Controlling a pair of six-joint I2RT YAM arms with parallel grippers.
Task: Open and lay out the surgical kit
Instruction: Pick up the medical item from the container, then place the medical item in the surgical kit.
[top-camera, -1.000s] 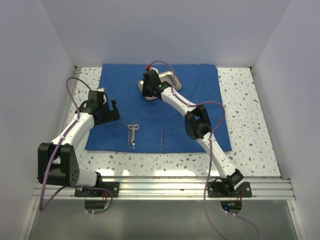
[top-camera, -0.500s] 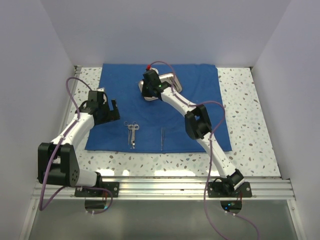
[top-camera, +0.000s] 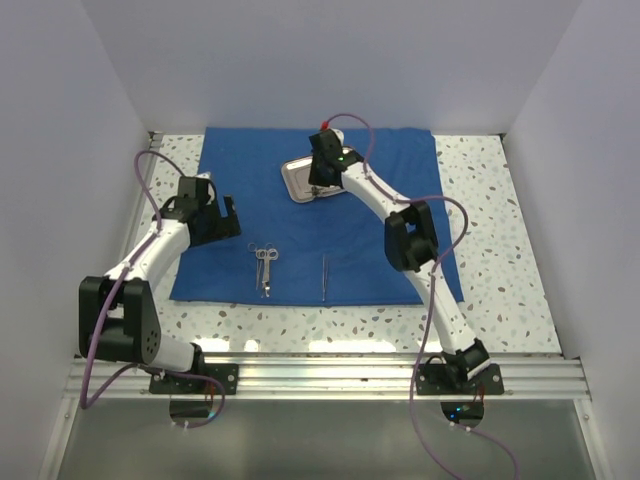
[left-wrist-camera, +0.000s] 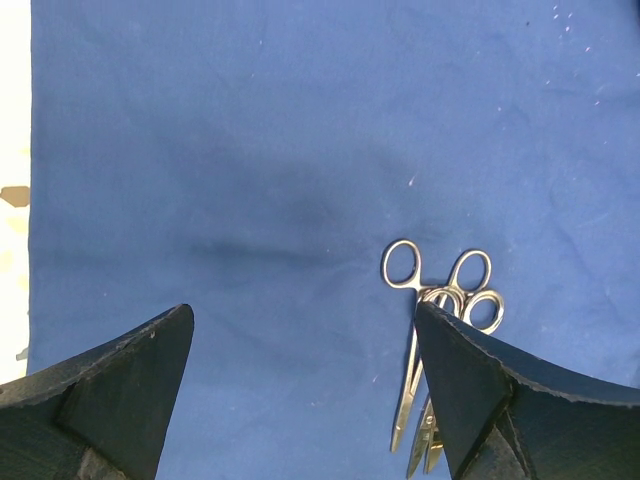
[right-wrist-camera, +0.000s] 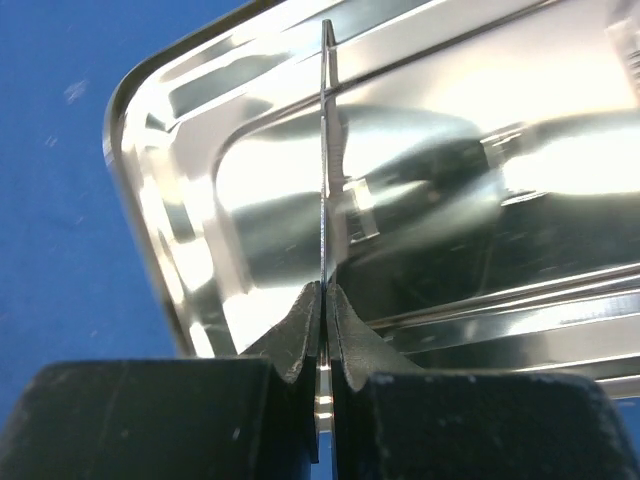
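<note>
1. White walls on 3 sides, a speckled table below, and a blue cloth spread flat over most of it.
2. On the cloth's far half, a shiny steel tray. Nearer the arms, a bunch of ring-handled forceps, with thin tweezers near them but apart.
3. Right gripper over the tray, clamped on a thin steel tool seen edge-on; kind not clear.
4. Left gripper spread wide, holding nothing, hovering above bare cloth just beside the forceps.
5. Likely handling:
   - Tool: light, stiff, slick, prone to pivot in a pinch. Best gripped near mid-length, across the flat sides.
   - Tray: rigid, slippery, apt to slide on cloth.
   - Cloth: soft, liable to wrinkle if dragged.
</note>
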